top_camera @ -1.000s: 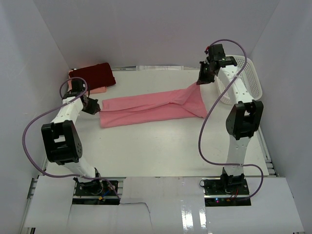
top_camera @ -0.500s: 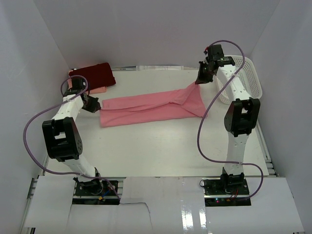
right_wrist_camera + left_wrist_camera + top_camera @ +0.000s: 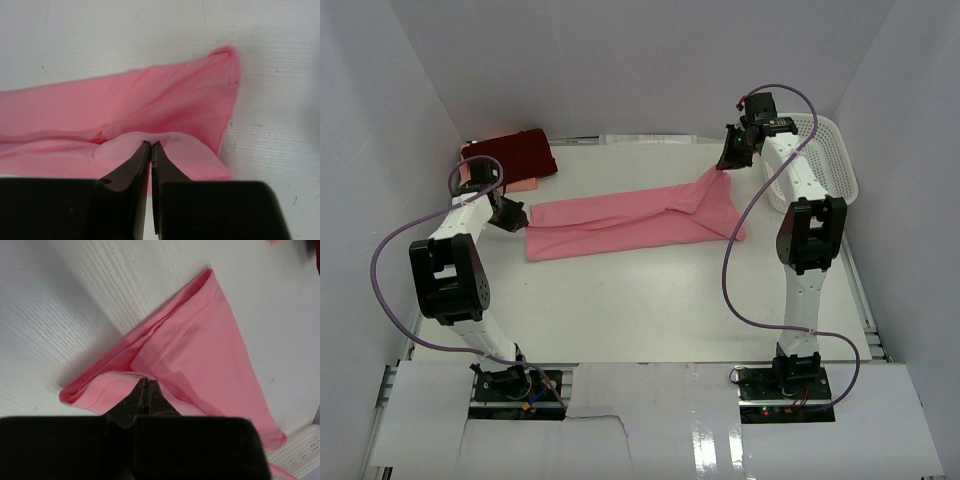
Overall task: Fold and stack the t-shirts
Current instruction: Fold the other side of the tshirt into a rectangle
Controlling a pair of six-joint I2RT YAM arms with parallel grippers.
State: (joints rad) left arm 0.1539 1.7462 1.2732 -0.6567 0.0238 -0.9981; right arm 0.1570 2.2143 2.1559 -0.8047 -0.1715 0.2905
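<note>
Salmon-pink t-shirt (image 3: 620,225) drawn out as a long narrow band between the 2 tools, already doubled lengthwise. Left gripper (image 3: 146,384) pressed together on a folded edge at 1 end, cloth fanning away ahead of the tips and lying flat. Right gripper (image 3: 151,146) likewise closed, pinching a small ridge of fabric at the opposite end, that end raised off the surface and the rest sloping down and away toward the left tool.

Judged as mid-fold: lengthwise fold done, crosswise fold not yet made. Next move probably calling for both pinches let go and the band left lying stretched out; then 1 end carried over onto the other and transfer to the stack.

Dark maroon-red t-shirt (image 3: 515,153) folded just beyond the left gripper, with a pale peach-pink t-shirt (image 3: 525,184) showing under its near edge. White mesh basket (image 3: 832,150) close beside the right gripper, on its outer side. Matte white table (image 3: 650,300), faintly grained, beneath both tools; plain white walls closing in on 3 sides.
</note>
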